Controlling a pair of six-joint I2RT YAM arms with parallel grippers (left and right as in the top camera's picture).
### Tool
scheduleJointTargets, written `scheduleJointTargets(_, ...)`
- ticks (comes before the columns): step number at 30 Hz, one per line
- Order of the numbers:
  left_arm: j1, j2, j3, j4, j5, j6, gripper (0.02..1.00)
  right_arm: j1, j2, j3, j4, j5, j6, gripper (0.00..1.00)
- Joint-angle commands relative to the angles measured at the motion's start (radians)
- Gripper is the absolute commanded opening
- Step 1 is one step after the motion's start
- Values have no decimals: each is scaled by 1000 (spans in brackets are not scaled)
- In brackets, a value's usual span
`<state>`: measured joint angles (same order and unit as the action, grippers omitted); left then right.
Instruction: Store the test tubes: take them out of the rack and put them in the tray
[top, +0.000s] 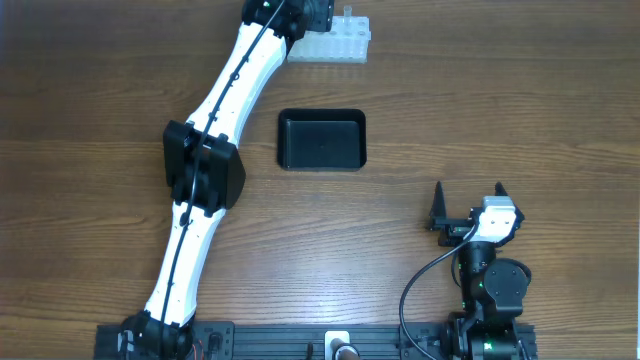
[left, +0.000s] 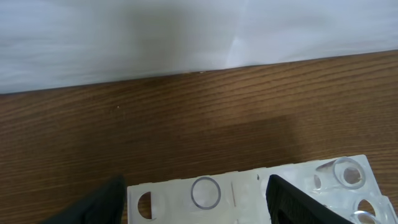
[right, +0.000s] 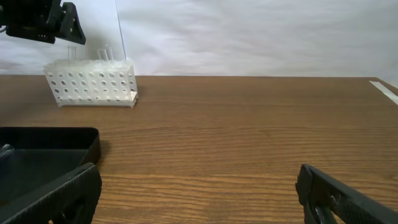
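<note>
At the left of the top view, the left arm (top: 225, 110) stretched from its base up the wooden table (top: 520, 110) to the far edge. There its gripper hung over a white test tube rack (top: 330, 42).

In the left wrist view, the left gripper (left: 194, 198) was spread wide, one dark finger on each side of a single clear test tube (left: 205, 191). That tube stood upright in the rack, its round mouth showing as a ring. The fingers did not seem to touch it. More test tubes (left: 346, 175) stood in holes off to one side.

The black tray (top: 322, 115) lay near the middle of the table, nearer the robot than the rack and apart from it. It looked to hold a clear tube.

At the right, the right gripper (top: 468, 198) was held raised near its own base, fingers wide and holding nothing, well away from the rack.

The step in hand seemed to be a later pickup. To do it well, the left gripper would need the ring centred between its fingers and should come down until the pads sat below the rim. It should then close gently, since the tube looked thin and slippery. A straight upward pull would likely matter, because a tilted one could jam the tube or drag the light rack along.
</note>
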<state>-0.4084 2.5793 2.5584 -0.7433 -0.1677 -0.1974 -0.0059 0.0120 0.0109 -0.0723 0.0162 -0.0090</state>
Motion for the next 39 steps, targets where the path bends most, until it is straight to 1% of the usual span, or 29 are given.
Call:
scheduleJointTargets(1, -2, 26, 12, 8, 10, 19, 720, 2, -7, -5, -3, -8, -7, 991)
scheduleJointTargets(22, -16, 52, 12, 23, 10, 18, 698, 2, -7, -5, -4, -8, -7, 991)
scheduleJointTargets(24, -16, 52, 12, 23, 10, 18, 684, 2, -7, -5, -3, -8, -7, 993)
scheduleJointTargets(26, -16, 52, 12, 24, 10, 18, 652, 2, -7, -5, -3, -8, -7, 993)
scheduleJointTargets(31, -15, 52, 12, 37, 10, 18, 533, 2, -7, -5, -3, -8, -7, 993)
scheduleJointTargets(39, -11, 52, 12, 45, 9, 18, 472, 2, -7, -5, -3, -8, -7, 993)
